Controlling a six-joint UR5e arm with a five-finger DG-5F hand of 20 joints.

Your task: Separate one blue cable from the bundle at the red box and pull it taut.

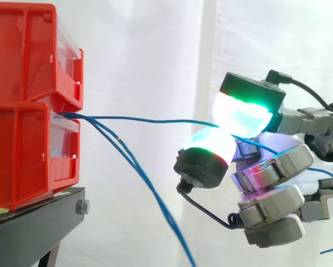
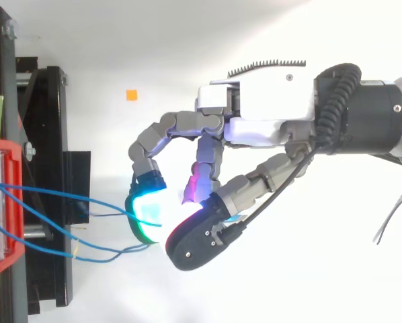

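hand [image 1: 275, 167] right of the red bins [image 1: 21, 55], level with the seam between them | pads [image 1: 241, 117] pinched together on one blue cable [image 1: 150, 118] | that cable runs near-straight from the bins' front to the pads | other cables [image 1: 144, 172] droop away below it from the bins

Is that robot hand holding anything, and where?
Yes: one blue cable, pinched partway along its length between glowing pads of the robot hand.
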